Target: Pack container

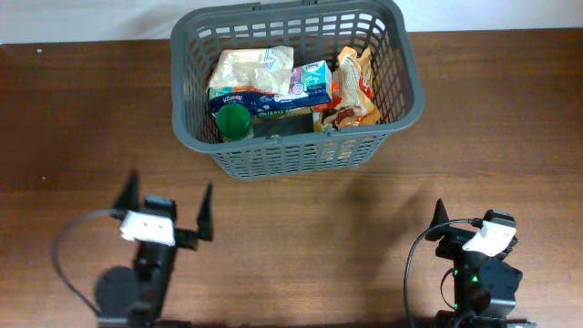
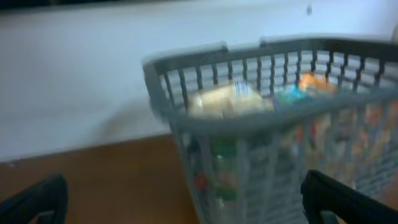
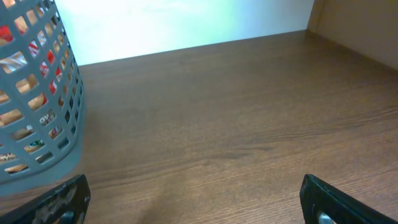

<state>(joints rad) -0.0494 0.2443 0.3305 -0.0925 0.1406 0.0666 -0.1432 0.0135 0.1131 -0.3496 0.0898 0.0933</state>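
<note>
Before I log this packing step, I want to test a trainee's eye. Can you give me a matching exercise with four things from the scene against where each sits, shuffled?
Things
1. round green plastic cap
2. orange crinkled snack bag
3. pale cream plastic bag
4. left pincer

Places
A. right end, inside the dark grey slotted plastic basket
B. over the brown wooden table, outside the basket, open
C. far left part of the basket
D. near left corner of the basket

Pairs: 1-D, 2-A, 3-C, 4-B
</note>
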